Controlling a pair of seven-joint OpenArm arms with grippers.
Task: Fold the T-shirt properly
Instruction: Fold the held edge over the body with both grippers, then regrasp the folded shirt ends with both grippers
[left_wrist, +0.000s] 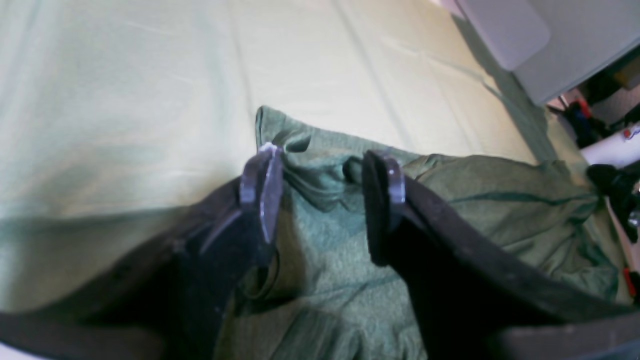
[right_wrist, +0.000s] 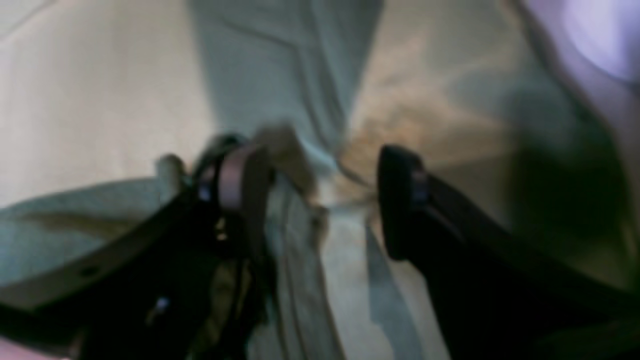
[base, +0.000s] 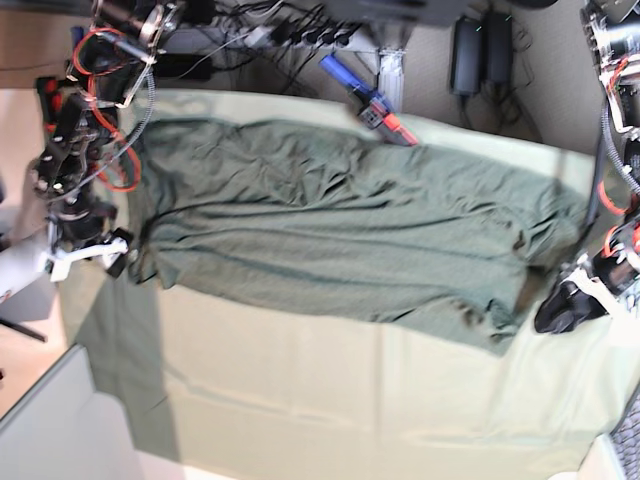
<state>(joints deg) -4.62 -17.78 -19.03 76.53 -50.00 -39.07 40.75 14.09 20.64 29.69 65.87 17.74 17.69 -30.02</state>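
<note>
1. While the left gripper hangs over the T-shirt, its two dark fingers stand apart, with bunched olive-green cloth showing in the gap between them; whether the pads actually pinch that cloth cannot be told from the left wrist view.
2. Just past the fingertips, a corner of the shirt ends in a rumpled fold, and beyond it lies the pale mint-green table cloth.
3. With its fingers also spread, the right gripper is over pale fabric in a badly blurred right wrist view; nothing can be seen clamped between them, though some cloth bunches against one finger.
4. In the base view the right gripper sits at the shirt's edge on that view's left, and the left gripper sits just off the shirt's corner on that view's right.
5. Spread between the two arms, the T-shirt lies lengthwise across the table cloth, wrinkled, occupying the upper half of the cloth, with the lower half bare.
6. Beyond the far edge lie cables and a blue and red tool.
</note>
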